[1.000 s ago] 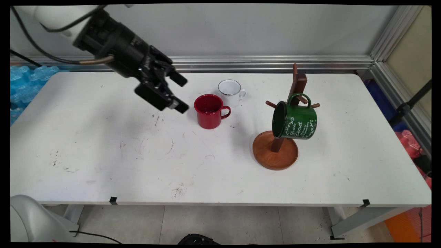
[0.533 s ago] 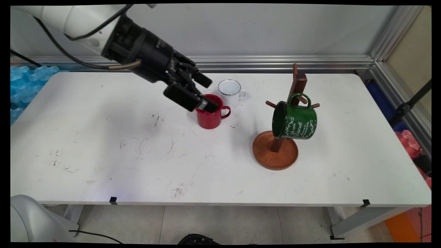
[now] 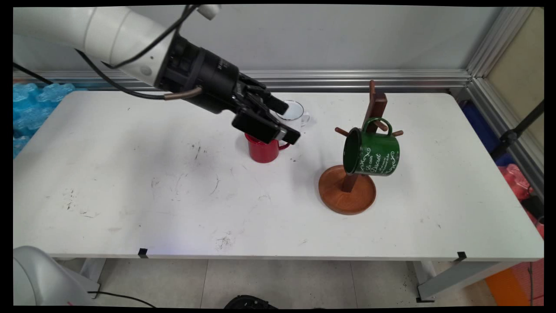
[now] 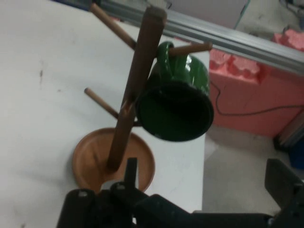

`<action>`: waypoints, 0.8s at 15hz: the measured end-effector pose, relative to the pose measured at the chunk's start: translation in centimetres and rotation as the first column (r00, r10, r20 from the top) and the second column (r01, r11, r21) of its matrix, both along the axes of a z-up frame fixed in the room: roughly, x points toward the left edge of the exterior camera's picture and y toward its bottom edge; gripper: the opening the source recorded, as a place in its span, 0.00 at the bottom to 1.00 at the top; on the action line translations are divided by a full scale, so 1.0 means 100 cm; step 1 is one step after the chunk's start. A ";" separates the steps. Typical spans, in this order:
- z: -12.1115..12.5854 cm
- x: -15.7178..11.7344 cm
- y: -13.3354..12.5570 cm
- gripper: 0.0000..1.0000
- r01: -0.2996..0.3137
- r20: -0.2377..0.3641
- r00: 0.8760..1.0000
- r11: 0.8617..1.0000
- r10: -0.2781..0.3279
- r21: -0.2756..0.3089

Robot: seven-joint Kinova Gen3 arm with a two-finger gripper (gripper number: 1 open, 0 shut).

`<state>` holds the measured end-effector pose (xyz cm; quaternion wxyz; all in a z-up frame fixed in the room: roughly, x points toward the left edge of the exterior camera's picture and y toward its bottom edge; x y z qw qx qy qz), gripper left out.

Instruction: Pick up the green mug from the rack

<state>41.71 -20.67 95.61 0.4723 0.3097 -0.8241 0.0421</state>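
in the main view we see the gripper [image 3: 287, 121] reaching in from the upper left, above the red mug [image 3: 263, 150] and covering that mug's rim. its two fingers [image 3: 290, 135] stand well apart, one toward the near side of the red mug's top and the other up by the white mug [image 3: 297, 114], with nothing between them. whether either finger touches the red mug we cannot tell from here. the white mug stands just behind the red mug, half hidden by the gripper. to the right of the red mug, well apart from it, stands the wooden mug stand [image 3: 352, 179], and a green mug [image 3: 372, 152] hangs on one of its pegs by the handle, mouth turned left. all of these rest on the white table [image 3: 130, 195].

in the hand view we look along the gripper [image 4: 204, 190] toward the mug stand [image 4: 130, 104]. one finger [image 4: 282, 183] shows at the right edge and the other low near the middle, a wide gap between them, empty. the green mug [image 4: 175, 111] hangs on a peg just right of the stand's post, its dark mouth facing us. the round base of the stand sits on the table [image 4: 38, 118]. the red mug does not show in this view.
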 end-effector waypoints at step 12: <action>-0.033 -0.032 -0.015 1.00 0.027 -0.103 0.994 1.000 -0.026 0.012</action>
